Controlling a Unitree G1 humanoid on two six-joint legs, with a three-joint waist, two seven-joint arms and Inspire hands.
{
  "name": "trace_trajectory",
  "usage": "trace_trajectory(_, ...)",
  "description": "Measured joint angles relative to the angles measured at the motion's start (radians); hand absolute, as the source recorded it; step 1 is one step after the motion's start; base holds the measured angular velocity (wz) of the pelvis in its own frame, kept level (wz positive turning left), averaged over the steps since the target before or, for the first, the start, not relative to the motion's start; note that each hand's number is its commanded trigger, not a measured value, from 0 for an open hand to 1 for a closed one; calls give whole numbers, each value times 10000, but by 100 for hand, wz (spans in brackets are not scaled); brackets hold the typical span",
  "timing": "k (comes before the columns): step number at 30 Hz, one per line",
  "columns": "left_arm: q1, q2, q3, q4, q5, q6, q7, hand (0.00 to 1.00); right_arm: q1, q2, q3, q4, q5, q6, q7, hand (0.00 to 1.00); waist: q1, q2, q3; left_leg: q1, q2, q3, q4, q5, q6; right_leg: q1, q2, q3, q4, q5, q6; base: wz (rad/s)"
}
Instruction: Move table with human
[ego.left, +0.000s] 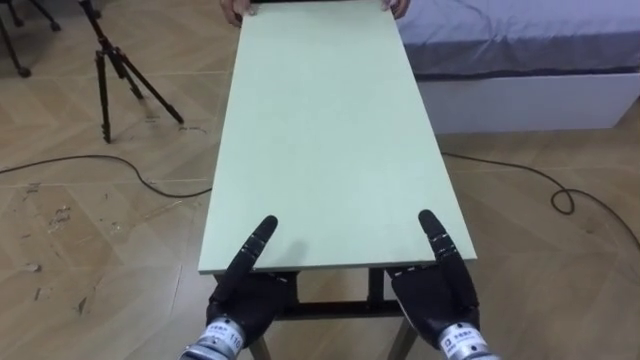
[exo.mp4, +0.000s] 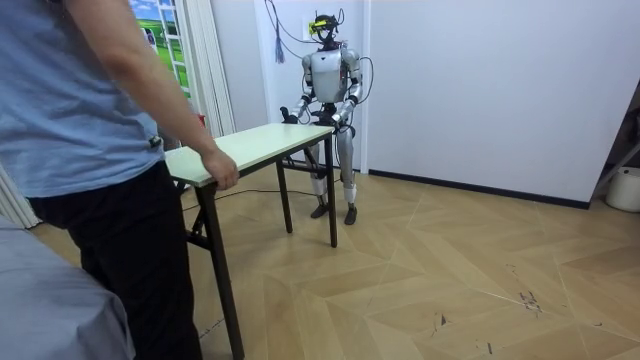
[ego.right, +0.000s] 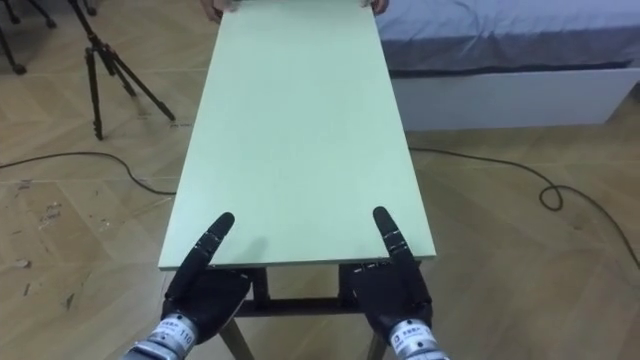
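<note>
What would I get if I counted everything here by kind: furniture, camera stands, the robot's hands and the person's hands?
Table: 1
Bed: 1
Tripod: 1
Robot hands: 2, left hand and right hand, at the near end of the table
Person's hands: 2, at the far end
Total: 7

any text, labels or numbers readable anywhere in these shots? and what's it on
Nothing legible.
Print on the white tags at the left hand and right hand: too small to read.
The pale green rectangular table top: blank.
The colourful picture, room view's upper left: no readable words.
</note>
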Motion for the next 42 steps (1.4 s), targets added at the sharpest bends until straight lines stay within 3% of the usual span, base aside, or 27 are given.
trace_trajectory(1,-1,-33,10,-2,3,-18,9,3,-17,40,0,0,64,-54,-37,0,-5,4,3,-9,2,2,6,0,0,-4,1,1,-1,0,0,0)
trace_trajectory(2,-2,-49,11,-2,3,-29,9,22,-22,66,0,0,84,-88,-40,0,-5,5,3,-20,2,2,10,0,0,-13,1,0,-1,0,0,0)
trace_trajectory(3,-3,-64,10,-5,3,-57,11,27,-33,101,2,0,89,-141,-41,0,-5,12,6,-44,2,2,10,0,0,-33,0,-1,0,0,-1,0)
trace_trajectory(4,-5,-75,10,-9,3,-83,11,71,-49,123,5,0,86,-177,-50,6,-3,15,8,-52,2,2,9,0,0,-46,0,0,3,0,-1,0)
trace_trajectory(5,-5,-86,12,-9,5,-93,11,100,-52,133,5,0,86,-188,-54,100,-2,16,8,-56,2,2,7,0,0,-47,0,-1,2,0,-1,0)
trace_trajectory(12,-33,-207,25,-26,16,-262,11,100,-99,157,6,-11,83,-224,-51,100,-8,16,9,-201,3,4,12,1,1,-183,0,2,21,8,-8,0)
trace_trajectory(19,-31,-357,-84,8,68,-364,569,100,-214,236,61,196,49,-341,-1145,100,61,23,65,-362,4,0,-27,2,0,-387,6,-19,-12,8,-8,-1)
trace_trajectory(22,41,-373,-382,-99,277,-668,643,100,-195,279,242,197,44,-737,-1231,100,140,19,68,-184,-2,-40,-167,2,0,-330,12,-14,-16,8,-8,-10)
trace_trajectory(27,36,-350,-561,-152,488,-985,690,100,-195,327,396,195,44,-1054,-1229,100,155,-55,115,-169,-21,-138,-221,1,1,-328,6,-23,-26,8,-7,0)
trace_trajectory(34,23,-349,-732,-151,511,-1255,738,100,-200,337,414,194,45,-1101,-1231,100,206,-58,117,-187,-5,-134,-217,1,0,-349,21,-50,-31,7,-6,0)
trace_trajectory(42,26,-333,-767,-152,513,-1300,738,100,-199,338,441,194,44,-1146,-1231,100,205,-62,119,-187,-9,-136,-217,1,0,-349,16,-51,-30,7,-6,0)
